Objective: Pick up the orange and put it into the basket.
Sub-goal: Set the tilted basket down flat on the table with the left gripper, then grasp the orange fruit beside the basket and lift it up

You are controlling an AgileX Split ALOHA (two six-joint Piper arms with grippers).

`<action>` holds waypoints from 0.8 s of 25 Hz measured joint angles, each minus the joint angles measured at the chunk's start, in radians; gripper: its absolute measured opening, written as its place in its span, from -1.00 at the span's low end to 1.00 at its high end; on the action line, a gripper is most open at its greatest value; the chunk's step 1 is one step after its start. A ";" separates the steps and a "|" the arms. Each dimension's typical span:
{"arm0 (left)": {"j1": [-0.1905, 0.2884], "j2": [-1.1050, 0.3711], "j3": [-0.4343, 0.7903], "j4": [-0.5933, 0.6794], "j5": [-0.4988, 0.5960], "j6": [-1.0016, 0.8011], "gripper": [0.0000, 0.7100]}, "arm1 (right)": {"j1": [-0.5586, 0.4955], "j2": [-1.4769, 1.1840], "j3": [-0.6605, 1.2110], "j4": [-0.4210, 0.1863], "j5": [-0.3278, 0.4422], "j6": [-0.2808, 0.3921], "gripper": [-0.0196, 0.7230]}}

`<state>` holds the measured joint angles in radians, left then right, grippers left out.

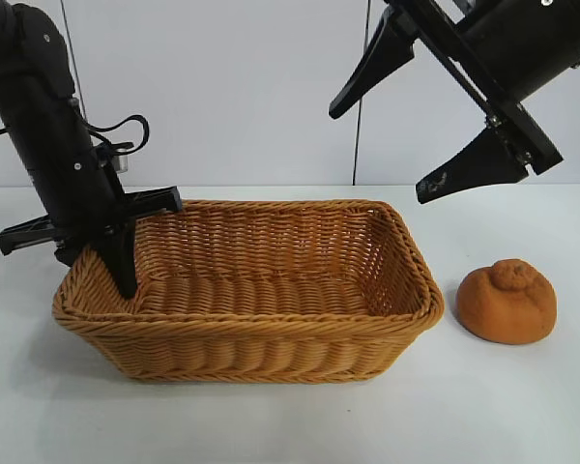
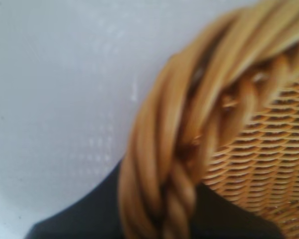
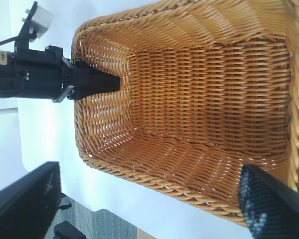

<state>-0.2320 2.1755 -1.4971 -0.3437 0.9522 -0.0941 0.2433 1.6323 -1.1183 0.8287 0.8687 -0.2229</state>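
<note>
White counter (image 1: pixel 522 406), pale wall panels behind. Basket (image 1: pixel 246 333) sits mid-counter, long axis running across the exterior view, nothing inside it. Orange (image 1: pixel 507 301) rests on the counter just beside the basket's right end, outside the rim, apart from it, knob up.

Left hand (image 1: pixel 126 275) is down at the basket's left end; one finger reaches inside against the end wall, and the left wrist view shows the braided rim passing between the fingers. Narrow opening, straddling the rim; can't tell if it's actually pinching it. Looks like it's there to steady the basket.

Right hand (image 1: pixel 387 145) hangs high above the basket's right half, fingers spread wide, holding nothing, angled down toward the basket interior.

Key geometry: orange lies right of and well below the right hand, on the far side of the rim from it. Right arm is clearly the nearer one; left is a full basket length away. Next move, my read: left hand opens and lifts away from the rim while the right hand stays put.
</note>
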 joint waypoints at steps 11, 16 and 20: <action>0.000 -0.035 -0.166 0.008 0.177 0.005 0.61 | 0.000 0.000 0.000 0.000 0.002 0.000 0.84; 0.000 -0.115 -0.274 0.133 0.244 0.008 0.63 | 0.000 0.000 0.000 0.000 0.002 0.000 0.84; 0.010 -0.151 -0.309 0.271 0.256 -0.006 0.63 | 0.000 0.000 0.000 -0.001 0.002 0.000 0.84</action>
<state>-0.2221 2.0243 -1.8062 -0.0724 1.2086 -0.1001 0.2433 1.6323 -1.1183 0.8276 0.8702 -0.2229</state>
